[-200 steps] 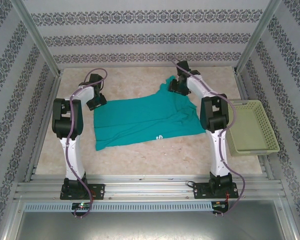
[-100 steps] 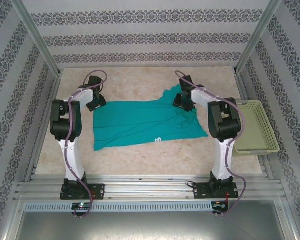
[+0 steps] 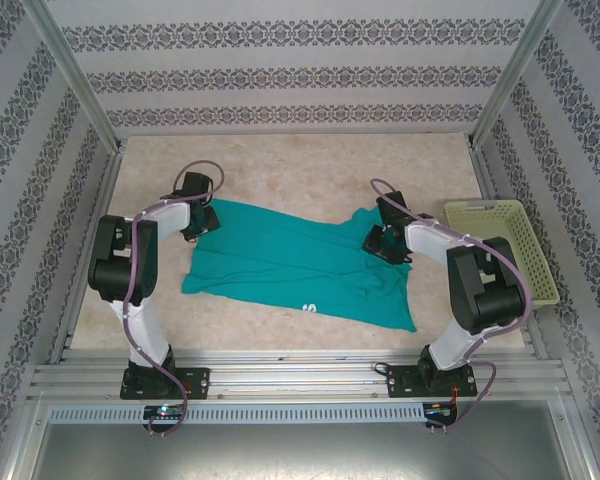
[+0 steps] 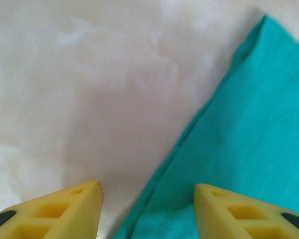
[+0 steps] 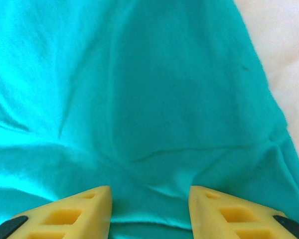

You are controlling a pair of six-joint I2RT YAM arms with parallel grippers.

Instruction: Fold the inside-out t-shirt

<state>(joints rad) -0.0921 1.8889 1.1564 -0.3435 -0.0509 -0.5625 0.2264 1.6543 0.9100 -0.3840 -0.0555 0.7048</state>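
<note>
The teal-green inside-out t-shirt (image 3: 290, 265) lies spread across the middle of the table, with its small white tag (image 3: 308, 307) at the near hem. My left gripper (image 3: 202, 218) is at the shirt's far-left corner. In the left wrist view its jaws (image 4: 148, 199) stand open astride the shirt's edge (image 4: 249, 129), one yellow finger over bare table and one over cloth. My right gripper (image 3: 380, 243) is down on the shirt's far-right part. Its jaws (image 5: 150, 201) are open, with wrinkled cloth (image 5: 139, 89) between the yellow fingers.
A pale yellow-green basket (image 3: 500, 222) stands at the right edge, close to the right arm's elbow. Bare marbled tabletop (image 3: 280, 165) lies beyond the shirt and in a strip in front of it. Patterned walls close in three sides.
Both grippers have drawn back toward the near side. The shirt came with them, its right side sliding down and nearer. The right jaws narrowed a little.
</note>
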